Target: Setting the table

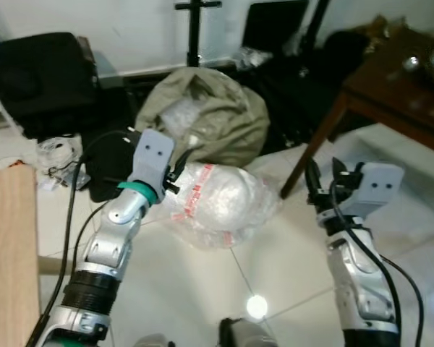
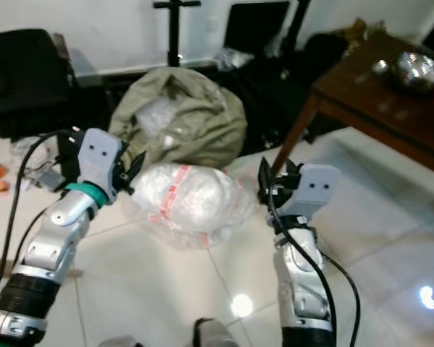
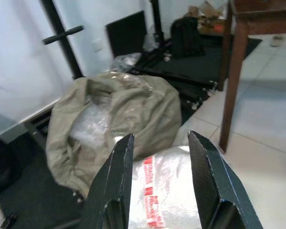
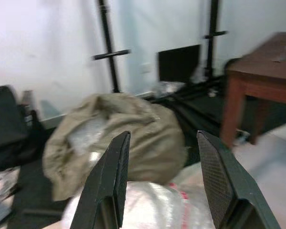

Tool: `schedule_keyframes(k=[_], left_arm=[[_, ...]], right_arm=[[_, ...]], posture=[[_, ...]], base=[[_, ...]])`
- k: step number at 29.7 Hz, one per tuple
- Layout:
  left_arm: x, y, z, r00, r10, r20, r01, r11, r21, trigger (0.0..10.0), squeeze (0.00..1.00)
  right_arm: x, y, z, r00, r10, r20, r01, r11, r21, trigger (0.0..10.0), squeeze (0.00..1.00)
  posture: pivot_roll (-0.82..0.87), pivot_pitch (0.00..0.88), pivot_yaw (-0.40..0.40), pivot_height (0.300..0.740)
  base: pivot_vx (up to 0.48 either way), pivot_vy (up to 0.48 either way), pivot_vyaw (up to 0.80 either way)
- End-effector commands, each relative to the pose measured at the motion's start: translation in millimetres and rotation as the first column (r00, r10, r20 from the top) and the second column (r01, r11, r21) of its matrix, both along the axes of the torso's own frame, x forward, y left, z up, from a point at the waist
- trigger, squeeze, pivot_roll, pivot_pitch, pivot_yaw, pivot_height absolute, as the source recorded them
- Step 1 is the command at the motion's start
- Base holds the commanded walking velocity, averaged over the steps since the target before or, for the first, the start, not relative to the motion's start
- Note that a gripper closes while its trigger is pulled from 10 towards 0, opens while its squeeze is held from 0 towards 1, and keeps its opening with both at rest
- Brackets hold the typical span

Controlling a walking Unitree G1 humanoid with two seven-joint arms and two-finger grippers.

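Observation:
A dark wooden table [image 2: 376,101] stands at the far right, one leg reaching down to the tiled floor. On it lie a shiny metal bowl [image 2: 416,69] and a spoon [image 2: 372,71]. My left gripper [image 1: 178,169] is raised over the floor at centre left, open and empty, pointing at a clear plastic bundle [image 1: 217,199]. In the left wrist view its fingers [image 3: 113,183] frame that bundle. My right gripper [image 1: 326,177] is raised at centre right, open and empty, a little short of the table leg [image 1: 311,148].
An olive sack [image 1: 202,108] stuffed with bubble wrap lies behind the plastic bundle. Black bags [image 1: 36,79] and a black stand [image 1: 195,29] line the back wall. A light wooden surface [image 1: 11,253] runs along the left edge. Cables trail on the floor at left.

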State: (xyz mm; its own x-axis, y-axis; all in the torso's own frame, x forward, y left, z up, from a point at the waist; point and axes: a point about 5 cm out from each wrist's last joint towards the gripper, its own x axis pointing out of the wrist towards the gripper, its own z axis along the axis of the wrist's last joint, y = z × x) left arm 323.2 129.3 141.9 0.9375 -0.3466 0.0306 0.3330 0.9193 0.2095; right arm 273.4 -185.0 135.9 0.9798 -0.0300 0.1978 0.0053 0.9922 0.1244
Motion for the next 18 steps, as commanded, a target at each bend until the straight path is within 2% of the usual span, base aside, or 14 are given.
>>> schedule_keyframes(k=[1, 18], left_arm=[[-0.5, -4.9, -4.9, 1.000, -0.016, -0.017, 0.016, 1.000, 0.006, 10.0, 0.00], [1.0, -4.2, -5.8, 1.000, -0.018, -0.017, 0.019, 1.000, 0.013, 10.0, 0.00]], right_arm=[[-1.3, -5.2, -1.5, 1.000, -0.018, -0.009, 0.018, 1.000, -0.009, 10.0, 0.00], [-2.5, -4.4, -2.1, 1.000, -0.019, -0.012, 0.019, 1.000, -0.007, 10.0, 0.00]], posture=[[0.06, 0.000, 0.033, 0.740], [0.06, 0.000, 0.036, 0.740]], base=[[0.000, 0.000, -0.80], [0.000, 0.000, -0.80]])
